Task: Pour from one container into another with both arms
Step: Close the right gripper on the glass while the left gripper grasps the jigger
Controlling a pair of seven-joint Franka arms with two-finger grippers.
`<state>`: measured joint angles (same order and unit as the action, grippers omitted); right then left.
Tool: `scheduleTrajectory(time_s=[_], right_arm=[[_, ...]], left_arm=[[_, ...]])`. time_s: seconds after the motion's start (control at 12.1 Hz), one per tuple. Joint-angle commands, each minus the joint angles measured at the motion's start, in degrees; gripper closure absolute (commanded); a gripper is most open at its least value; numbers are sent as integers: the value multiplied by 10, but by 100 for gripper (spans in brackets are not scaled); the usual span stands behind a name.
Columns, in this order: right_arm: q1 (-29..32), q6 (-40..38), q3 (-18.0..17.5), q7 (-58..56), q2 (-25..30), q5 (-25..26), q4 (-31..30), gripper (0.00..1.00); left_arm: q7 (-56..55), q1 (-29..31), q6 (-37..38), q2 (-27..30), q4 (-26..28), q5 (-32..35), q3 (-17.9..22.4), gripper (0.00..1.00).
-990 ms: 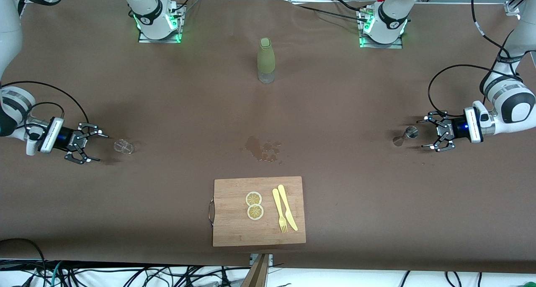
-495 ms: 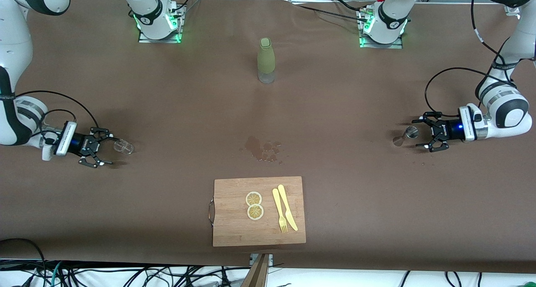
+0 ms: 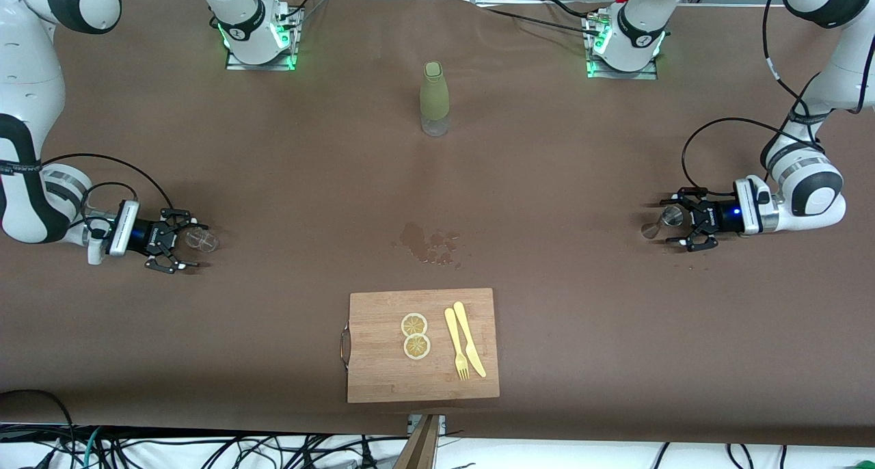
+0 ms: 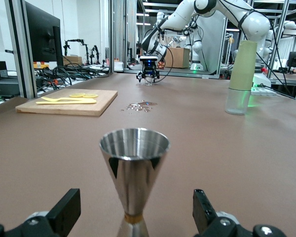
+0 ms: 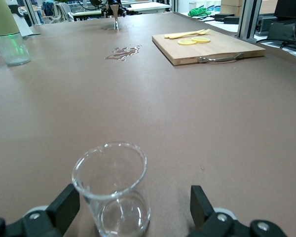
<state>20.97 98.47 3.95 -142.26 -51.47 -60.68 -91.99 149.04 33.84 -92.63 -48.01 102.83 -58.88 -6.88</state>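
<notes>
My left gripper point(image 3: 683, 224) sits low at the table, fingers spread wide, with the steel jigger point(image 3: 662, 222) standing upright just at the mouth of the gap between the fingertips point(image 4: 64, 212). No contact that I can see: the left wrist view shows the jigger point(image 4: 133, 173) centred between both pads with table showing on either side.

My right gripper point(image 3: 183, 245) is spread wide too, low at the table, fingers either side of the glass cup point(image 3: 201, 239). In the right wrist view the cup point(image 5: 112, 190) stands upright between the pads, nearer one of them (I can't tell if it touches that pad).

Landmark: the cutting board point(image 3: 422, 344), at the table edge nearest the front camera.
- Jigger: farther from the camera than the board, well off toward the left arm's end of the table.
- Cup: farther from the camera than the board, well off toward the right arm's end.
- Wet spill patch point(image 3: 431, 243): just past the board, a bit farther from the camera.
- Olive-green bottle point(image 3: 433, 99): upright, much farther from the camera than the board, roughly in line with it.
- On the board: two lemon slices point(image 3: 415, 336) touching each other, yellow fork point(image 3: 456, 343) and knife point(image 3: 469, 338) beside them.
</notes>
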Motion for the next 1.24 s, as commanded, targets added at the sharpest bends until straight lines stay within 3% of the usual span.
scheduleTrajectory(time_s=[0.0,0.58,0.91,1.16], right_arm=[[-2,-10,1,-6,-11,-6,15,1],[-1,-27,2,-3,-10,-6,15,13],[-2,-33,3,-3,-10,-4,15,24],[-2,-33,4,-4,-10,6,15,33]], left_arm=[[30,-19,11,-15,-15,-28,7,1],[47,-26,9,-32,-15,-40,8,2],[54,-37,8,-39,-15,-56,11,20],[55,-44,9,-39,-15,-64,17,49]])
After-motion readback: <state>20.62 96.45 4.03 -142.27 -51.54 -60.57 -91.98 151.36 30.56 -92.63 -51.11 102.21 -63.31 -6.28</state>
